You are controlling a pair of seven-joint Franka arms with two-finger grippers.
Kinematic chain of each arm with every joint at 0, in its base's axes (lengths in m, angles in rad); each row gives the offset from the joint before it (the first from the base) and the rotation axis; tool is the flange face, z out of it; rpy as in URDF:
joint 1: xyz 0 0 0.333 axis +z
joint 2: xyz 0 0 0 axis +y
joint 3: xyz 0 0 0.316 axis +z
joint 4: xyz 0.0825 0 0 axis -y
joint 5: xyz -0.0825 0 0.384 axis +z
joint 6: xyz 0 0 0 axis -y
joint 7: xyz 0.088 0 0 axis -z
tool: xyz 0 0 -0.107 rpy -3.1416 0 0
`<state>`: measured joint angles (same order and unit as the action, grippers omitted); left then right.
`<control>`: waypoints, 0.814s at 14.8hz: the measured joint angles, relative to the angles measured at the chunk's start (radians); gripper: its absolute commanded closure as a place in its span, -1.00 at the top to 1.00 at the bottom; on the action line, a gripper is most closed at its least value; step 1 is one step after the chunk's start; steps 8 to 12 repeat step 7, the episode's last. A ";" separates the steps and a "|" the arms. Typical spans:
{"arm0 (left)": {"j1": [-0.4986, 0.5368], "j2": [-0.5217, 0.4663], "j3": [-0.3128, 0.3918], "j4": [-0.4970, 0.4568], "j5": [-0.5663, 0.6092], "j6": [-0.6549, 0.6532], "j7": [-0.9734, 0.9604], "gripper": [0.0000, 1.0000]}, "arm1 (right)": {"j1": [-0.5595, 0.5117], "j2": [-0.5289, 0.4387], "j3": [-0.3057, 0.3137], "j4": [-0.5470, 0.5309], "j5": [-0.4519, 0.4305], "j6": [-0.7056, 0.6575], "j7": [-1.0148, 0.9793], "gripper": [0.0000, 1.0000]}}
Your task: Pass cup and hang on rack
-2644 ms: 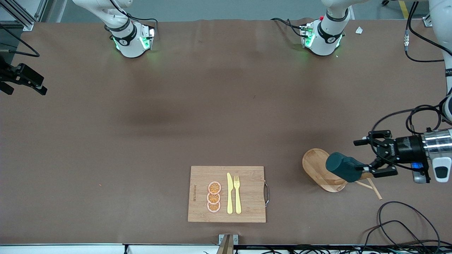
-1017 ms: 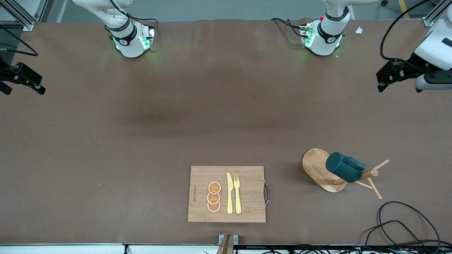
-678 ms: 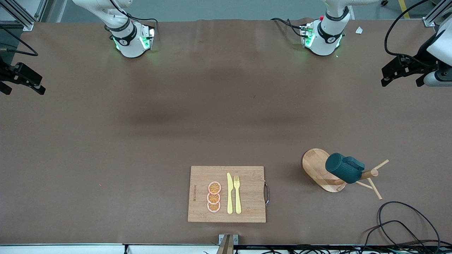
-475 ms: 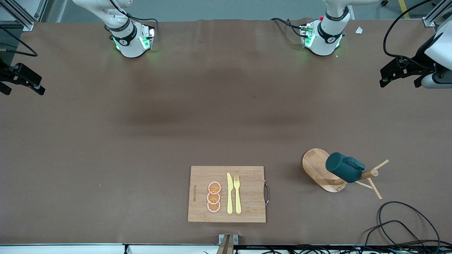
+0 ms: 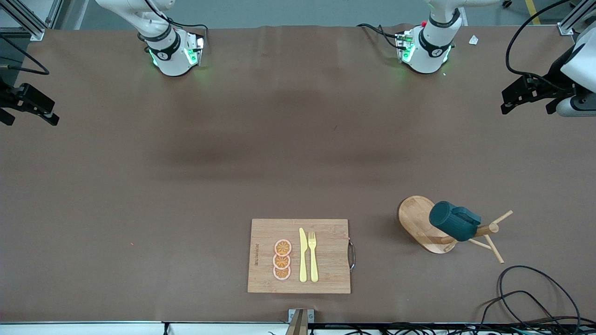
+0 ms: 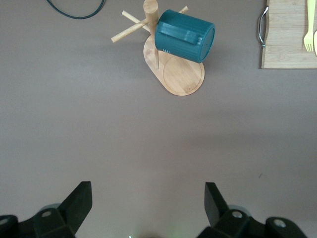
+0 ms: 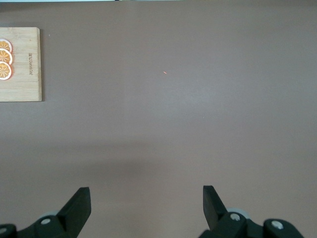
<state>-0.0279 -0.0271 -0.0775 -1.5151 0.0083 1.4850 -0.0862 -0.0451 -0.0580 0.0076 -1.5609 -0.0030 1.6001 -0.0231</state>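
The dark teal cup (image 5: 454,221) hangs tilted on a peg of the wooden rack (image 5: 421,223), near the left arm's end of the table. Both also show in the left wrist view, the cup (image 6: 184,35) over the rack's oval base (image 6: 183,79). My left gripper (image 5: 510,102) is open and empty, raised over the table's left-arm end, well away from the rack; its fingers (image 6: 77,206) frame bare table. My right gripper (image 5: 28,109) is open and empty over the right arm's end; its fingers (image 7: 79,206) frame bare table.
A wooden cutting board (image 5: 326,256) lies near the front camera's edge with orange slices (image 5: 282,259), a yellow knife (image 5: 303,255) and a fork (image 5: 313,256). Black cables (image 5: 526,291) loop near the rack at the front corner. The arm bases (image 5: 172,51) stand along the table's robot side.
My left gripper has let go of the cup, left it hanging on the rack, and withdrawn up toward the robots' side. In the last half second nothing has moved.
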 measured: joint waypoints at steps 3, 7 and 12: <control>0.000 0.001 0.000 0.000 0.000 0.000 0.000 1.00 | 0.000 0.000 -0.001 0.000 0.000 0.000 0.000 1.00; -0.007 0.003 -0.004 0.008 0.000 0.000 0.000 1.00 | 0.000 0.000 -0.001 0.000 0.000 0.000 -0.001 1.00; -0.007 0.003 -0.004 0.008 0.000 0.000 0.000 1.00 | 0.000 0.000 -0.001 0.000 0.000 0.000 -0.001 1.00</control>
